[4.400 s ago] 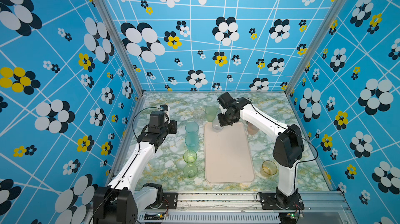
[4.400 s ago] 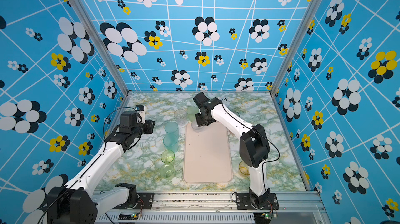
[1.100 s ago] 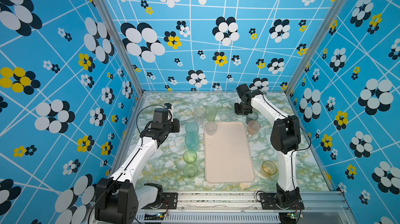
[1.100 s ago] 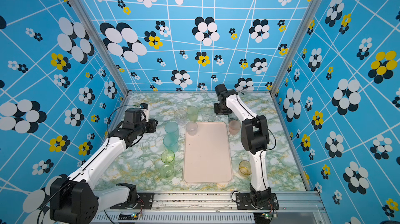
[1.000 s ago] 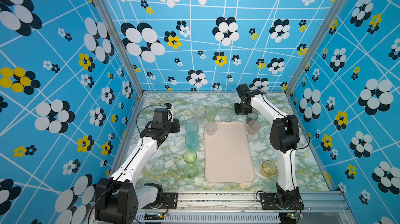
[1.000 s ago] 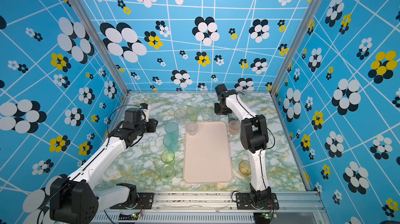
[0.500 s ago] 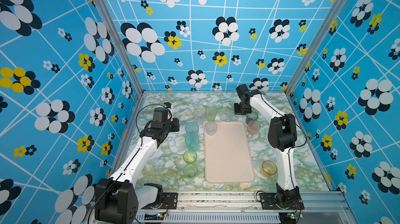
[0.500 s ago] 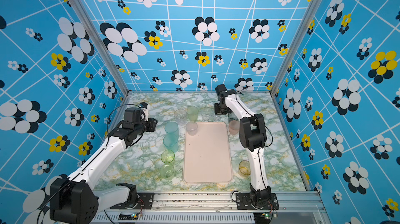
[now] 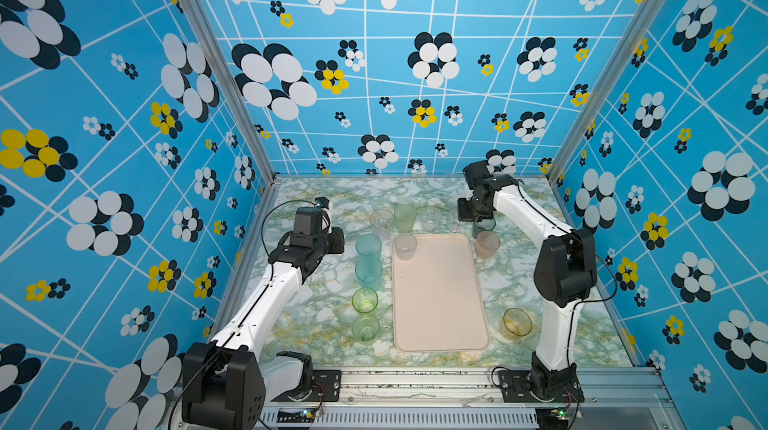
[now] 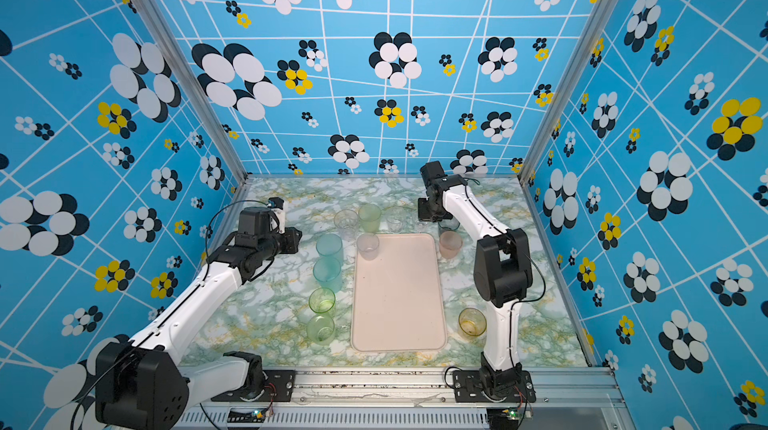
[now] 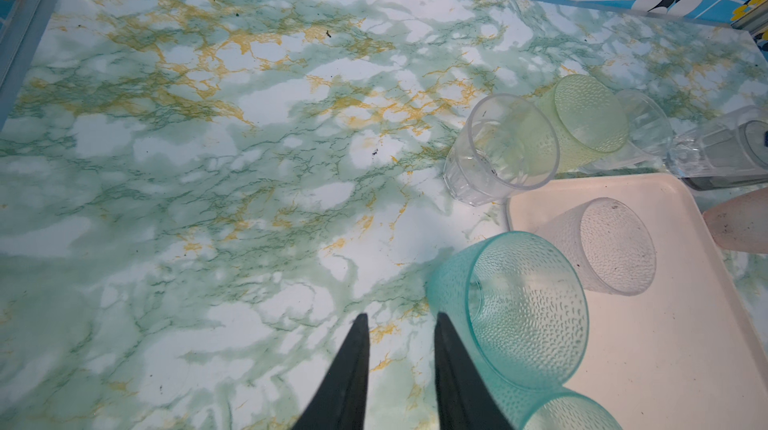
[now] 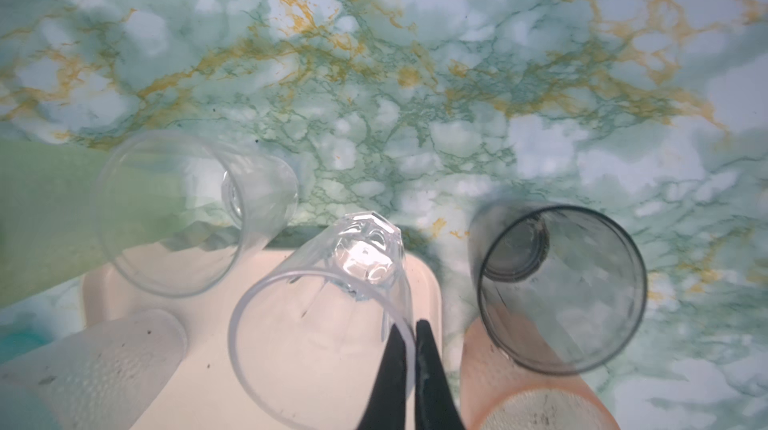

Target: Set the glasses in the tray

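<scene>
The left tool hangs partly open and empty over the bench, just beside a teal glass. More glasses line up left of the tray; one frosted glass stands inside its far left corner. The right tool is pinched on the rim of a clear faceted glass at the tray's far right corner, a smoky grey glass just beside.

No legible text or markings

The right gripper has left the frosted tumbler in the far corner of the tray, swung rightward and apparently pinched the rim of a clear faceted tumbler.
</scene>
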